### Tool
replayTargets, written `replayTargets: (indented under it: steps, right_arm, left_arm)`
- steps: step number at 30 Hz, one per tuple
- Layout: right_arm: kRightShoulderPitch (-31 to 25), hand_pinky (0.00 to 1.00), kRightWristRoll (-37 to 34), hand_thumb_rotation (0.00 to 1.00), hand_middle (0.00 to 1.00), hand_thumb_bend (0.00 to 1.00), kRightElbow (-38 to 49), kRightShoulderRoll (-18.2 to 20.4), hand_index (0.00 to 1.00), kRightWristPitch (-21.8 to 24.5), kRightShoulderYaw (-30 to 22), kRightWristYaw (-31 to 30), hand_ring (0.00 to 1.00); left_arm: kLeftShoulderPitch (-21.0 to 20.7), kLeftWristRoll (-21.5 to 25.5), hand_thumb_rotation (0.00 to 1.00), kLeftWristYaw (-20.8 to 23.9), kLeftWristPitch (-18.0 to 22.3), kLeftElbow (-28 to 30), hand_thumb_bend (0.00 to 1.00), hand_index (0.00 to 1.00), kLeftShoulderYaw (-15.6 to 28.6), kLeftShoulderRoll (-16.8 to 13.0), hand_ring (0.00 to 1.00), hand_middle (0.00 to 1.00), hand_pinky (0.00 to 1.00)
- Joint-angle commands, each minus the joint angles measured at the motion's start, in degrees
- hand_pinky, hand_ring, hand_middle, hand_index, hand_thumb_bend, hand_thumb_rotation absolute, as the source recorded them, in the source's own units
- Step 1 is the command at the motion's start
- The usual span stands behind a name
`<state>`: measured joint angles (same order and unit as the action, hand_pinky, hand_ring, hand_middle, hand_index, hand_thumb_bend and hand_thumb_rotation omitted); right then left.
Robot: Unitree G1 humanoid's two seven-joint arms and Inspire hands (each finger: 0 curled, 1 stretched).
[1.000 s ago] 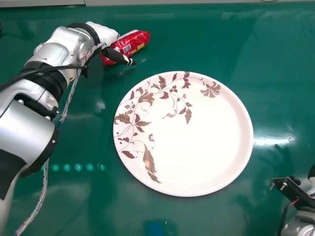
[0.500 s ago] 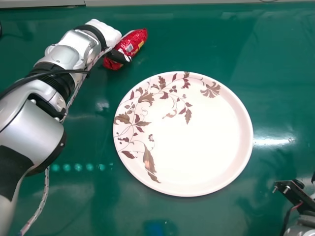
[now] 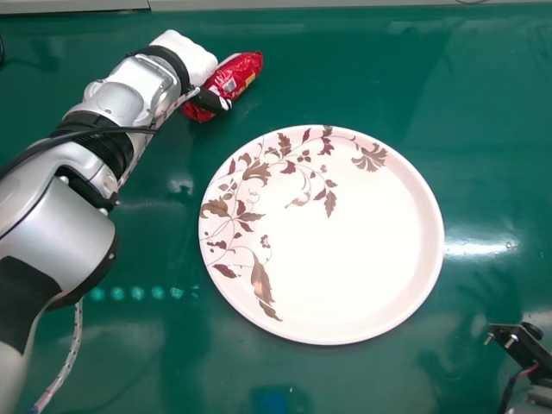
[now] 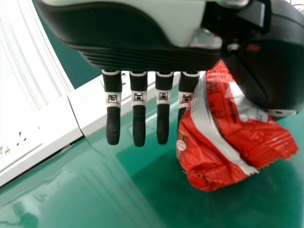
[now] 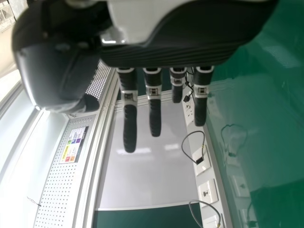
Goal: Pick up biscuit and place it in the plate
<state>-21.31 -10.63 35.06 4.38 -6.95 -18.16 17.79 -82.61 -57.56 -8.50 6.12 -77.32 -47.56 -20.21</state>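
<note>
My left fingers (image 4: 138, 124) and right fingers (image 5: 129, 127) are released, the biscuit packet (image 4: 216, 147) beside the left: probably light, slippery, crumbly; I'd gently grip its middle.

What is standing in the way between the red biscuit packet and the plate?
Nothing visible stands between the packet and the plate, just green table. The left hand covers part of the packet's near side.

- Packet (image 3: 248, 69): crinkled, glossy plastic film
- Plate (image 3: 371, 250): smooth, glossy
- Counter (image 3: 483, 103): smooth, glossy, reflective
- Arm (image 3: 60, 216): smooth, satin metallic shell; ribbed matt band
- Left hand (image 3: 210, 99): smooth, matt, plastic-looking fingers (image 4: 138, 126)
- Cord (image 3: 67, 362): braided, cloth-like
</note>
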Motion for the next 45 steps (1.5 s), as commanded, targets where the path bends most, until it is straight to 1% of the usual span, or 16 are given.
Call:
replayTargets:
  steps: [1, 2, 4, 7, 11, 13, 14, 15, 17, 19, 25, 27, 31, 38, 43, 45]
  right_arm:
    - [-0.74, 0.73, -0.72, 0.14, 0.74, 0.50, 0.00, 2.41, 0.49, -0.89, -0.48, 0.05, 0.75]
    - [-0.82, 0.73, -0.77, 0.14, 0.74, 0.50, -0.10, 2.34, 0.49, -0.96, -0.51, -0.05, 0.76]
    - [-0.98, 0.74, -0.70, 0.14, 0.75, 0.50, -0.11, 2.31, 0.49, -0.83, -0.50, -0.02, 0.76]
    - [-1.17, 0.73, -0.29, 0.14, 0.75, 0.50, -0.03, 2.38, 0.50, -0.82, -0.38, 0.10, 0.75]
    - [-1.35, 0.72, -0.07, 0.14, 0.74, 0.50, 0.21, 2.65, 0.49, -0.54, -0.03, 0.34, 0.75]
    - [-1.41, 0.73, 0.06, 0.14, 0.74, 0.50, 0.40, 2.74, 0.49, -0.06, 0.22, 0.55, 0.75]
    - [-1.43, 0.72, 0.06, 0.14, 0.75, 0.50, 0.51, 2.77, 0.49, 0.26, 0.35, 0.66, 0.75]
    - [-1.41, 0.72, 0.07, 0.14, 0.75, 0.50, 0.60, 2.81, 0.49, 0.54, 0.49, 0.79, 0.75]
    - [-1.48, 0.70, 0.59, 0.14, 0.75, 0.50, 0.59, 2.60, 0.49, 0.78, 0.78, 0.72, 0.75]
    - [-1.52, 0.70, 0.81, 0.14, 0.76, 0.50, 0.62, 2.43, 0.50, 1.09, 1.01, 0.62, 0.75]
    - [-1.26, 0.70, 1.72, 0.14, 0.77, 0.50, 0.51, 1.96, 0.50, 1.95, 1.26, 0.66, 0.76]
    - [-1.01, 0.71, 2.05, 0.15, 0.78, 0.52, 0.64, 2.02, 0.68, 2.40, 1.40, 0.83, 0.77]
    - [-0.47, 0.72, 2.80, 0.18, 0.78, 0.53, 0.73, 1.99, 0.75, 3.02, 1.73, 0.94, 0.77]
    - [-0.10, 0.70, 2.67, 0.18, 0.77, 0.54, 0.99, 2.26, 0.75, 3.25, 2.32, 1.15, 0.76]
    - [-0.76, 0.70, 2.60, 0.17, 0.77, 0.52, 1.15, 2.58, 0.75, 2.58, 2.57, 1.29, 0.76]
    - [-0.98, 0.71, 2.14, 0.16, 0.77, 0.52, 0.93, 2.80, 0.75, 1.80, 2.57, 1.19, 0.76]
  left_arm:
    - [0.22, 0.04, 0.05, 0.56, 1.11, 0.09, 0.49, 0.50, -0.08, 0.40, 0.56, 0.65, 0.43]
    - [0.10, 0.10, 0.03, 0.75, 1.28, 0.20, 0.49, 0.52, 0.00, 0.26, 0.53, 0.55, 0.40]
    - [-0.13, 0.71, 0.01, 1.60, 1.79, 0.57, 0.50, 0.54, 0.66, -0.20, 0.49, 0.48, 0.36]
    - [-0.82, 1.76, 0.00, 2.89, 3.80, 1.57, 0.51, 0.52, 2.00, -1.64, 0.51, 0.47, 0.36]
    - [-2.05, 4.31, 0.00, 3.42, 7.08, 3.83, 0.50, 0.54, 5.04, -4.48, 0.37, 0.44, 0.25]
    - [-2.79, 5.01, 0.00, 3.47, 8.87, 5.55, 0.50, 0.50, 6.12, -6.26, 0.45, 0.48, 0.27]
    - [-3.13, 5.55, 0.00, 3.52, 9.98, 6.70, 0.50, 0.50, 6.82, -7.30, 0.43, 0.49, 0.26]
    - [-3.47, 6.04, 0.00, 3.01, 10.82, 7.92, 0.50, 0.50, 7.55, -8.24, 0.31, 0.45, 0.18]
    - [-4.02, 6.72, 0.00, 1.82, 11.85, 10.85, 0.50, 0.50, 8.90, -10.03, 0.25, 0.44, 0.14]
    - [-3.55, 7.86, 0.00, 2.02, 14.51, 14.57, 0.49, 0.50, 10.69, -12.39, 0.34, 0.47, 0.14]
    - [-0.14, 12.22, 0.00, -2.94, 17.19, 26.75, 0.49, 0.50, 16.56, -17.48, 0.39, 0.46, 0.03]
    - [1.02, 14.45, 0.00, -6.26, 17.55, 30.26, 0.49, 0.50, 18.47, -18.45, 0.36, 0.45, 0.04]
    - [4.31, 16.94, 0.00, -10.07, 18.42, 38.90, 0.49, 0.50, 21.30, -20.36, 0.36, 0.46, 0.04]
    - [10.37, 19.91, 0.00, -11.96, 23.37, 50.08, 0.49, 0.48, 24.54, -20.72, 0.38, 0.49, 0.08]
    - [13.47, 19.93, 0.00, -15.12, 23.62, 56.87, 0.49, 0.51, 25.18, -20.32, 0.35, 0.44, 0.11]
    - [15.02, 19.61, 0.00, -13.17, 26.99, 57.45, 0.49, 0.51, 25.11, -20.38, 0.35, 0.44, 0.11]
